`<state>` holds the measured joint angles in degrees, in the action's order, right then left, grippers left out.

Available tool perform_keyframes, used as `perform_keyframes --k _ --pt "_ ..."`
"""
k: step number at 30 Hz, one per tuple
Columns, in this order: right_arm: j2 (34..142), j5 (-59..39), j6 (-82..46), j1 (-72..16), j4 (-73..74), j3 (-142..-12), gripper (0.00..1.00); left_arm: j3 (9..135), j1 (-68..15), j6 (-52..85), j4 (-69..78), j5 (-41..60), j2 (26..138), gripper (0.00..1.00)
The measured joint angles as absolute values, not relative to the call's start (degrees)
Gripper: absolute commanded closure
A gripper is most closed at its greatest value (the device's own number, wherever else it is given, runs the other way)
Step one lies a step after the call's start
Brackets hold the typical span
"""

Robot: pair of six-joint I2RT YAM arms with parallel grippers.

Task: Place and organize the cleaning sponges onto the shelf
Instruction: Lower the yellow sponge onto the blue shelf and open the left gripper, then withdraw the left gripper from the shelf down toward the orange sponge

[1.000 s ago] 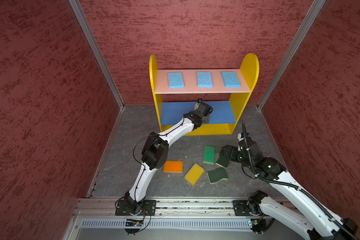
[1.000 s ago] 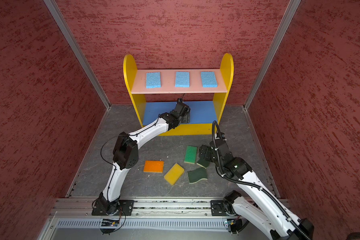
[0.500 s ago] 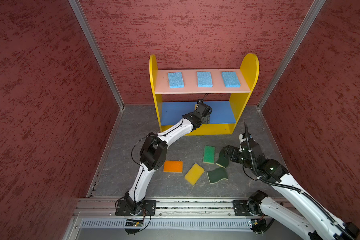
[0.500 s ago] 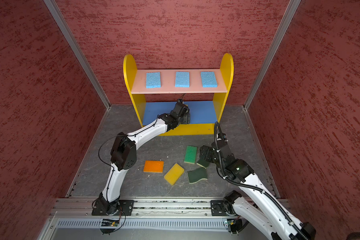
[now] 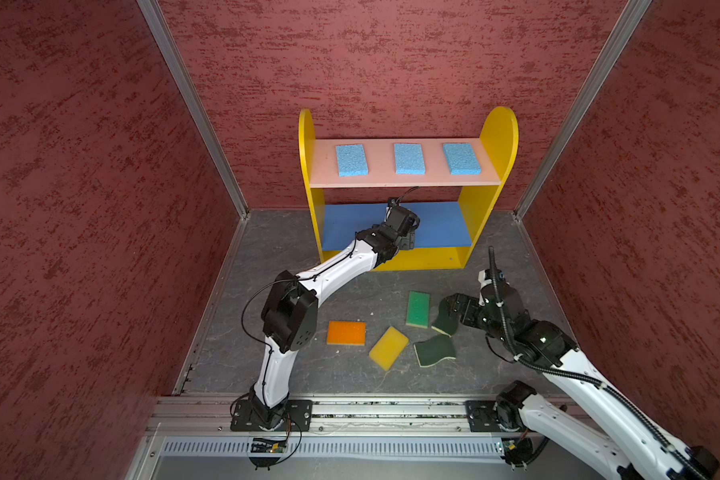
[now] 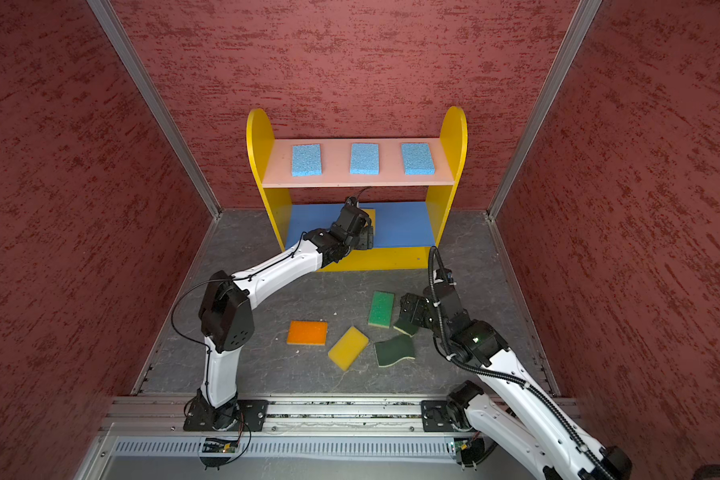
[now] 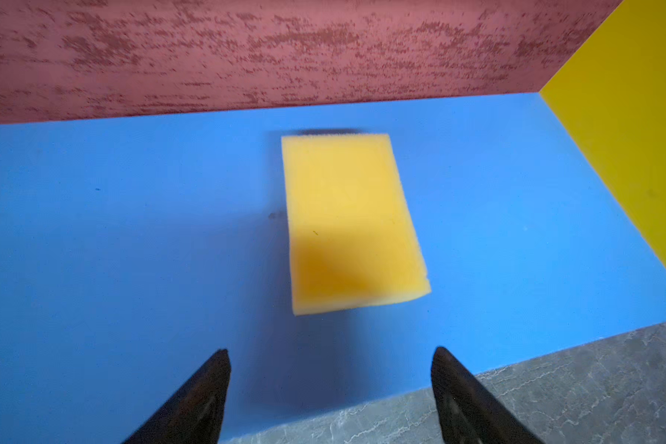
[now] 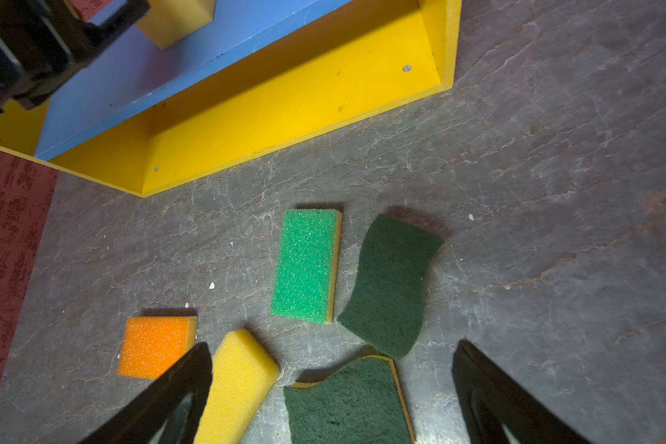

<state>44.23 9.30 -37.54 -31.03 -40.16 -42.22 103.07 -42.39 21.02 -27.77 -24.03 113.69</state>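
While the yellow sponge [image 7: 350,223] lies flat on the blue shelf board [image 7: 131,230], just ahead of my left gripper [image 7: 330,350], spread and empty, my right gripper [image 8: 334,345] hangs spread above two dark green sponges [image 8: 389,284] on the surface [image 8: 554,192], holding neither.

A yellow sponge [image 7: 352,223] lies on the blue board [image 7: 131,238], clear of the open pincer [image 7: 329,396].
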Motion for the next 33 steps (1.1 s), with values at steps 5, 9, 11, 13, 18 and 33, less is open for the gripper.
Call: perform_keyframes --k 5,9,11,13,18,33 --pt "44.4 9.3 -37.6 -31.0 -40.1 -42.2 0.01 97.9 -43.7 22.0 -29.0 -27.4 105.7 0.18" --pt "44.9 9.3 -37.6 -31.0 -40.1 -42.2 0.01 91.2 -44.7 23.8 -31.0 -29.5 99.4 0.18" --pt "45.3 9.3 -37.8 -31.0 -40.1 -42.2 0.01 86.5 -44.9 24.8 -32.8 -30.5 95.8 0.18" --pt "45.8 9.3 -38.0 -31.0 -40.1 -42.2 0.01 82.2 -45.0 25.5 -34.7 -31.2 92.5 0.18" --pt "46.1 9.2 -39.4 -31.0 -40.1 -42.2 0.01 73.0 -45.0 28.2 -40.5 -32.1 84.9 0.19" --pt "46.8 8.5 -44.5 -31.0 -38.3 -37.2 0.01 51.4 -45.7 39.1 -52.4 -26.9 71.5 0.19"
